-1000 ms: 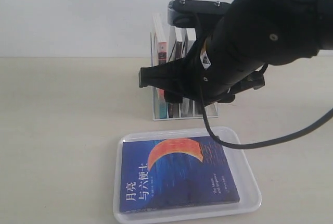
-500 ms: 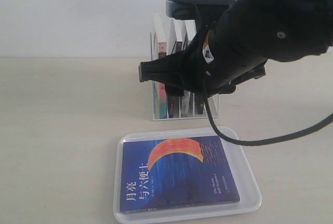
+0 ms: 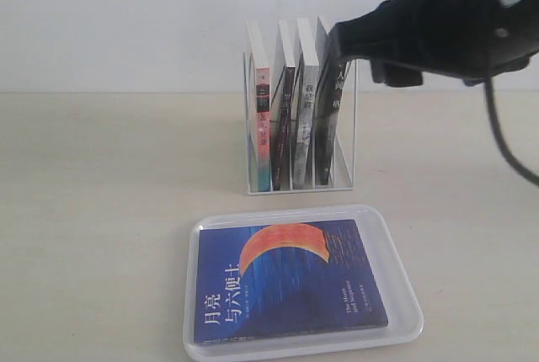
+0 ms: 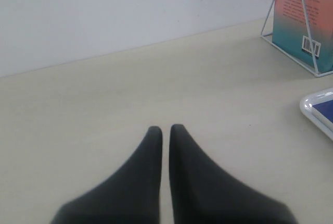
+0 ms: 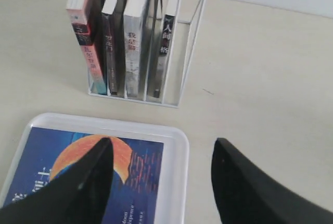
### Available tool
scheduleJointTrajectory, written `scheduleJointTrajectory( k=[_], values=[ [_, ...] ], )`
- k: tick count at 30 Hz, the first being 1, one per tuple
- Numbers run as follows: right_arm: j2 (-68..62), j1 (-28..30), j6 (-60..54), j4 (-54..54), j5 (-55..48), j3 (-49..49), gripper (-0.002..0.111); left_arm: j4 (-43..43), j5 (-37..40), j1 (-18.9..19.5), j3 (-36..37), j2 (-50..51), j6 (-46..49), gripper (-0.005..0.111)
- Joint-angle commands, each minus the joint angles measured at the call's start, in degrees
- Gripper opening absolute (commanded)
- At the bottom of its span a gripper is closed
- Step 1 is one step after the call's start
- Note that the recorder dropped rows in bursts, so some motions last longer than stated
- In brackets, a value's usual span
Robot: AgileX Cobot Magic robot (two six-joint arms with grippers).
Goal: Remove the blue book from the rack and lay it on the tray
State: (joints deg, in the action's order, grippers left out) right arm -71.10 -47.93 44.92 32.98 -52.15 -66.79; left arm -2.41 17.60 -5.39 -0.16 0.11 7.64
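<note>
Now the right tool (image 5: pixel 162 146) has withdrawn, uncovering the rack (image 3: pixel 301 191).

The right arm (image 3: pixel 438 29) enters from the upper right of the exterior view, held high and angled downward toward the middle. The right hand (image 5: pixel 164 140) is empty, its 2 dark fingers (image 5: pixel 88 182) spread wide. The left hand (image 4: pixel 165 128) is also empty, its 2 tapered fingers nearly touching.

A plain white wall (image 3: pixel 126 17) rises behind a pale beige tabletop (image 3: pixel 93 210).
</note>
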Motion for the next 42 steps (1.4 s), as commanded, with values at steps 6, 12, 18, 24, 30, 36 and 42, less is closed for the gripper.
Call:
scheduleJointTrajectory(
  k=[6, 12, 18, 24, 30, 36, 42],
  values=[
    [5.9, 0.1, -5.33, 0.47, -10.2, 0.12, 0.054, 0.47, -0.79, -0.51, 0.16, -0.11, -0.58, 0.005],
    [5.8, 0.1, -6.61, -0.95, -7.43, 3.94, 0.054, 0.47, -0.79, -0.51, 0.16, -0.11, -0.58, 0.005],
    [5.8, 0.1, -6.52, -4.28, 3.86, 14.15, 0.052, 0.47, -0.79, -0.51, 0.16, -0.11, -0.58, 0.005],
    [5.8, 0.1, -6.52, -6.88, 11.18, 22.07, 0.002, 0.47, -0.79, -0.51, 0.16, -0.11, -0.58, 0.005],
    [5.8, 0.1, -5.75, -8.79, 11.79, 24.96, 0.001, 0.47, -0.79, -0.51, 0.16, -0.11, -0.58, 0.005],
    [5.8, 0.1, -5.89, -8.67, 12.28, 24.96, 0.001, 0.47, -0.79, -0.51, 0.16, -0.11, -0.58, 0.005],
    [5.8, 0.1, -5.89, -8.67, 12.28, 24.96, 0.001, 0.47, -0.79, -0.51, 0.16, -0.11, -0.58, 0.005]
  ],
)
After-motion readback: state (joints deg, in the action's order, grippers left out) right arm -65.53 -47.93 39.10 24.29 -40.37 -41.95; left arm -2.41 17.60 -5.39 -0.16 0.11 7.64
